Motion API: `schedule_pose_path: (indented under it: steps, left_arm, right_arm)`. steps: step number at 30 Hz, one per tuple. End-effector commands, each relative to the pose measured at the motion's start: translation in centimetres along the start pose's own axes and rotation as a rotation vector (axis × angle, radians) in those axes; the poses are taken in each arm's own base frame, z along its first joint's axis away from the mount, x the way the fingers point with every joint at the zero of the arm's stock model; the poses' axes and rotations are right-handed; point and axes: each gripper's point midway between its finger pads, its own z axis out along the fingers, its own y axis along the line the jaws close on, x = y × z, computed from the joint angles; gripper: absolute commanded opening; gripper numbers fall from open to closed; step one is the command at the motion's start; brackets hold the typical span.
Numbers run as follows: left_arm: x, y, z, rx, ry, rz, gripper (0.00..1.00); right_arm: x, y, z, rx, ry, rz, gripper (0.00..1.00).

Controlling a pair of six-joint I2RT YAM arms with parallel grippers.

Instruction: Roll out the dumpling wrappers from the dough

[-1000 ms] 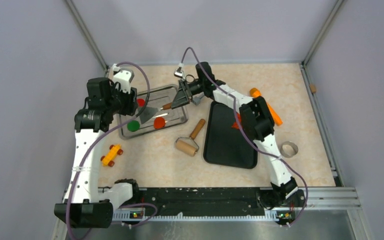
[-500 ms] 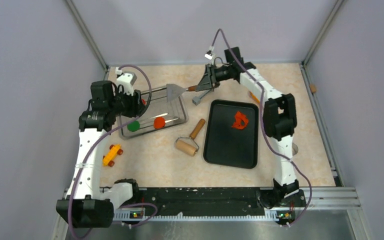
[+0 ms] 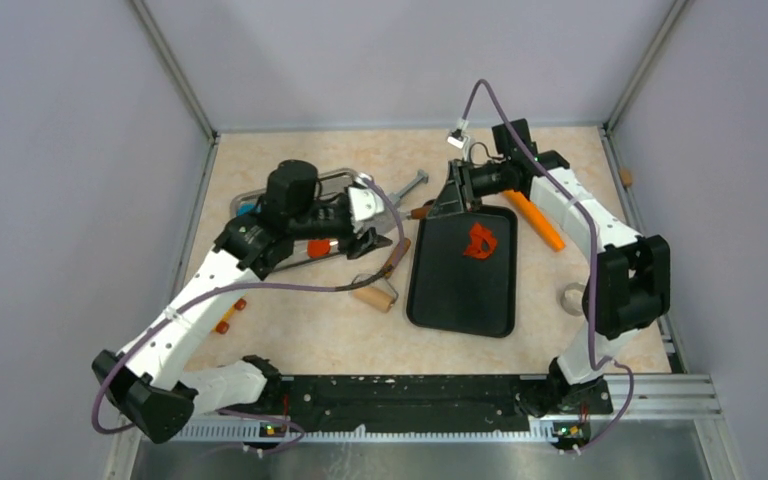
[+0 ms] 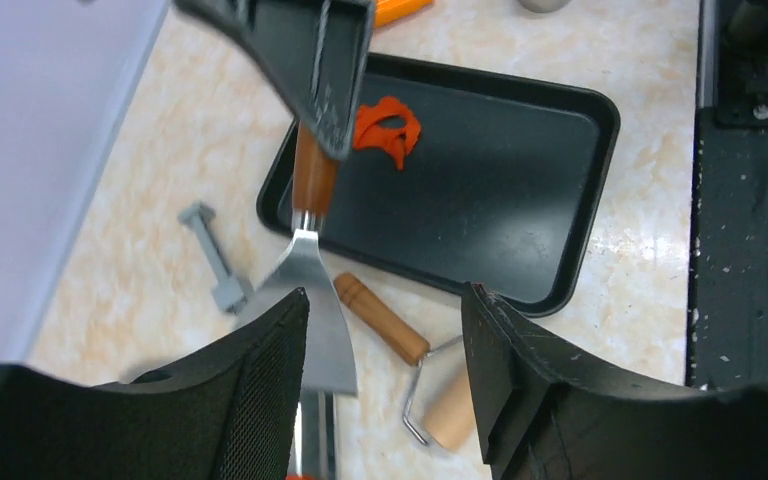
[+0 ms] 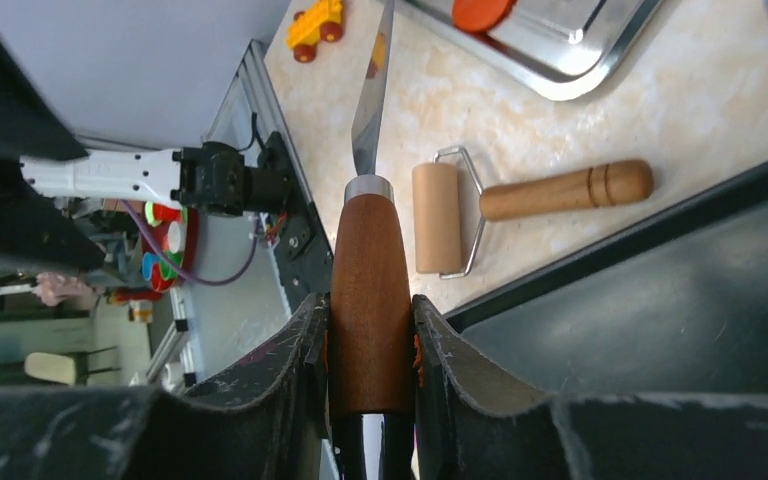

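Note:
An orange piece of dough lies in the far part of the black tray; it also shows in the left wrist view. The wooden roller lies on the table left of the tray, its handle pointing away. My left gripper is open and empty, hovering above the roller, whose handle shows between the fingers. My right gripper is shut on the brown wooden handle of a metal scraper, whose blade points towards the left arm.
A metal tray with an orange disc sits at the left, mostly under my left arm. A grey bolt, an orange carrot-like piece, a metal ring and a yellow toy car lie on the table.
My left arm has swung right from the metal tray to above the roller. My right gripper has carried the scraper right, to the black tray's far left corner.

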Motion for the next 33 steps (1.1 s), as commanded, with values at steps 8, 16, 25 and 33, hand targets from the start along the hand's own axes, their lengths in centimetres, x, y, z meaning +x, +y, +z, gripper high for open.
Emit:
schedule_pose_path:
  steps: [8,16,25,33]
  left_arm:
    - [0.3,0.4,8.3,0.117,0.043,0.335,0.62]
    - [0.0,1.6,10.9,0.074,0.017,0.36,0.6]
    - [1.4,0.9,11.3,0.122,0.066,0.293,0.06]
    - [6.6,-0.7,6.4,0.095,0.277,0.083,0.0]
  right_arm:
    - [0.8,6.2,-2.0,-0.195,-0.033,-0.013,0.0]
    - [2.2,6.4,-2.1,-0.204,-0.021,0.007,0.0]
    - [1.9,5.2,-2.2,-0.153,-0.04,0.022,0.0]
    - [-0.1,1.2,-6.7,-0.038,-0.169,0.1,0.7]
